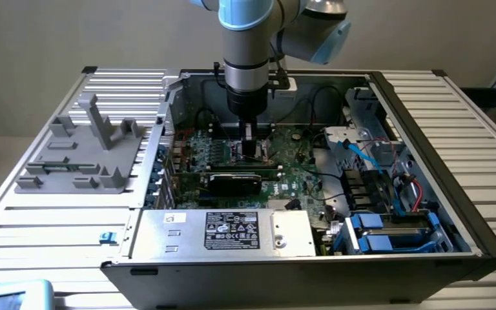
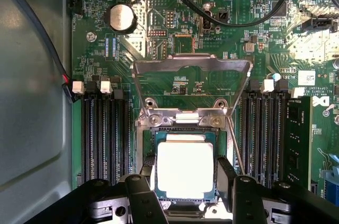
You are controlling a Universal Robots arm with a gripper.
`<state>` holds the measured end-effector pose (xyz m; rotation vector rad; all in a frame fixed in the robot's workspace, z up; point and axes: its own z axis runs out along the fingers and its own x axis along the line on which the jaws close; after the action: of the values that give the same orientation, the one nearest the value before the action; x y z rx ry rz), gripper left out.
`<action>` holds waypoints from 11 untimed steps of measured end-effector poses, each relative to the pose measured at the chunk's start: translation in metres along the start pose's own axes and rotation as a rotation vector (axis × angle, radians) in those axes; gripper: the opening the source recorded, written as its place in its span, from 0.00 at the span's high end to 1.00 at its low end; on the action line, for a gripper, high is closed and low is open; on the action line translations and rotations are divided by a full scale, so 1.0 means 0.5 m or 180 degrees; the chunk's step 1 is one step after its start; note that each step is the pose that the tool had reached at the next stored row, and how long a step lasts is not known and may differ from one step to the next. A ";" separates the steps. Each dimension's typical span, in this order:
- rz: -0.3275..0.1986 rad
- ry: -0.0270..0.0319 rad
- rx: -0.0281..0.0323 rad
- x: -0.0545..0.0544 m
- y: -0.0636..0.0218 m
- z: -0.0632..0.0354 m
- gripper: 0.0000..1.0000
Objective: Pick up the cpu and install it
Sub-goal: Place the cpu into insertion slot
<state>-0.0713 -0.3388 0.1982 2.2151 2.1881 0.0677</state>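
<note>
Cpu [image 2: 184, 170]: flat square chip, pale silver-grey top, thin green rim. Lies level in socket area on green motherboard [image 2: 265, 28], just beside flipped-open metal frame [image 2: 190, 66].

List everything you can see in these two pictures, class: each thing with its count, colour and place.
computer case: one, black, open, on the table
table: one, silver slats, under the case
fixture: one, grey, on the table at the exterior view's left
power supply: one, silver, at the case front
card: one, black, mid-case
motherboard: one, green, inside the case
coin battery: one, silver, on the motherboard
socket frame: one, silver, swung open
cpu: one, silver-topped, next to the socket frame
arm: one, grey and blue, reaching down into the case
gripper: one, black, closed on the cpu's sides
</note>
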 end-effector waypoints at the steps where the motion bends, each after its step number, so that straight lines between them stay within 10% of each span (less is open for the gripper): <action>1: 0.0000 0.0000 -0.0001 0.000 0.000 0.000 0.44; 11: 0.0004 0.0001 -0.0017 0.000 -0.001 0.000 0.44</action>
<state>-0.0718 -0.3387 0.1982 2.2140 2.1840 0.0740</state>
